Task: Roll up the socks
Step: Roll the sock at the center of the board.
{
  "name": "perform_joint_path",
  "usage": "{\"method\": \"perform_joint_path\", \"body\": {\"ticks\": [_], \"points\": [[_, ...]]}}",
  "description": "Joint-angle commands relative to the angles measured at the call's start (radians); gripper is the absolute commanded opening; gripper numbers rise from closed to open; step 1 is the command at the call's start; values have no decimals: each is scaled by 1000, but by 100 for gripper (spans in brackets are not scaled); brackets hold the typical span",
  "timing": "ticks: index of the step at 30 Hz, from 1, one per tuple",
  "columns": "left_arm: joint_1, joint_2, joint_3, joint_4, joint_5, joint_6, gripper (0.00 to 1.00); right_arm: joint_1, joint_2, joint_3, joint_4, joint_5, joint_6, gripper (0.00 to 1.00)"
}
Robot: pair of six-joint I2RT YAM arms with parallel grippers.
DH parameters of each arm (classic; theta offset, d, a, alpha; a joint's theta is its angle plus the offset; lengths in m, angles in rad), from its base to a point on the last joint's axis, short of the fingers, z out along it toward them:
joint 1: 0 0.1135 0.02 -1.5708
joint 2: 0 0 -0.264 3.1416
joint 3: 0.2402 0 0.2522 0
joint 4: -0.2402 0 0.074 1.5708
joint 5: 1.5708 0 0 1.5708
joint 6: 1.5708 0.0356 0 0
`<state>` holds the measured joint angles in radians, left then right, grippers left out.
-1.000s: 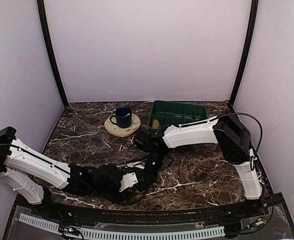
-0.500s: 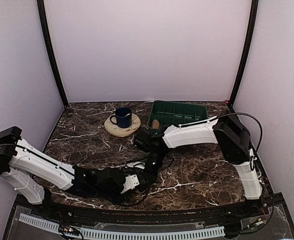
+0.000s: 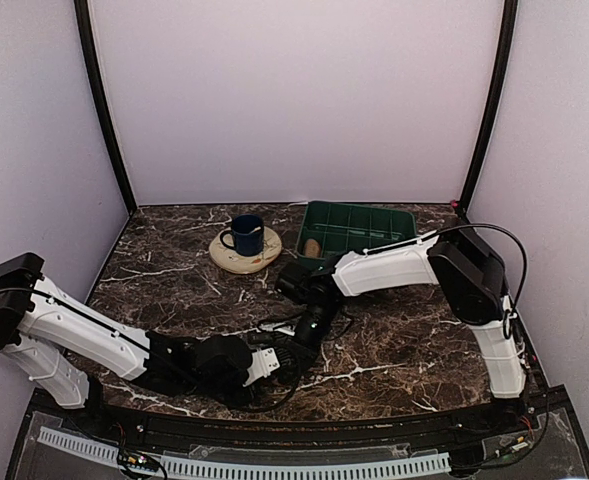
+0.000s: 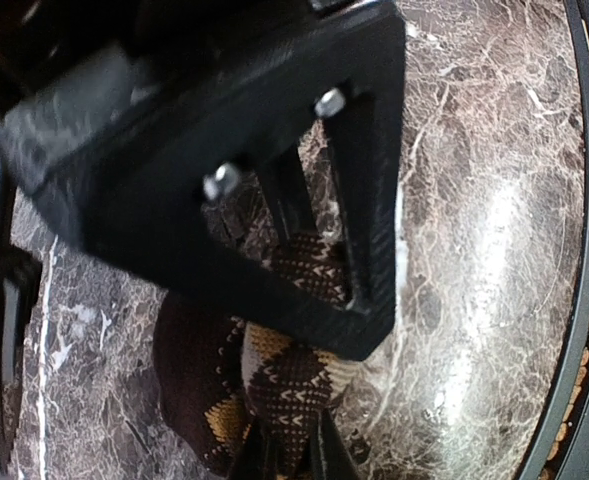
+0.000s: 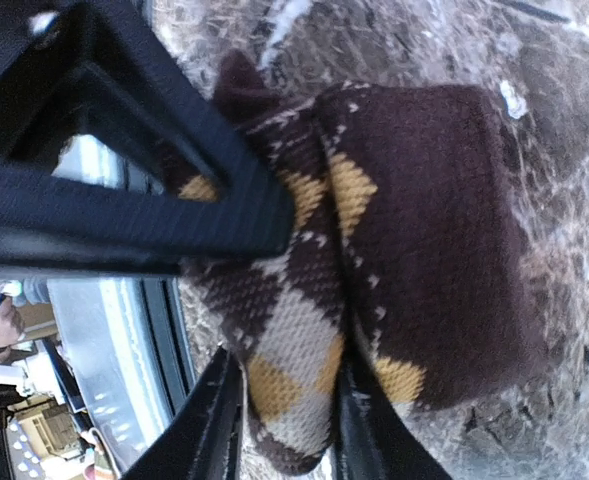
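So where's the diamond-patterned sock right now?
The argyle sock lies bunched on the marble table, near the middle of its front edge in the top view, gripped by the left tool while the right tool opens.

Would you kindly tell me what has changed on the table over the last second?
The right gripper edged slightly to the right and nearer the front edge, and the left gripper sank a little. The left one is shut on the argyle sock now and the right one is opening, by the wrist views. The blue mug on its coaster, the green tray and the tan bundle inside it stayed put.
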<state>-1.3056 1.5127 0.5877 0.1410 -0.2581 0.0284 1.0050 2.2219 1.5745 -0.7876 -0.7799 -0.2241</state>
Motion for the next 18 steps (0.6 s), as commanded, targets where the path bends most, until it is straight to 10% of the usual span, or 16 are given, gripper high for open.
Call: {"method": "perform_joint_path", "body": {"ticks": [1,18], "points": [[2,20,-2,-45,47,-30,0,-32,-58,-84,96,-56,50,31],[137,7,13,-98,331,-97,0,-107,-259,-364,485,-67,259,38]]}}
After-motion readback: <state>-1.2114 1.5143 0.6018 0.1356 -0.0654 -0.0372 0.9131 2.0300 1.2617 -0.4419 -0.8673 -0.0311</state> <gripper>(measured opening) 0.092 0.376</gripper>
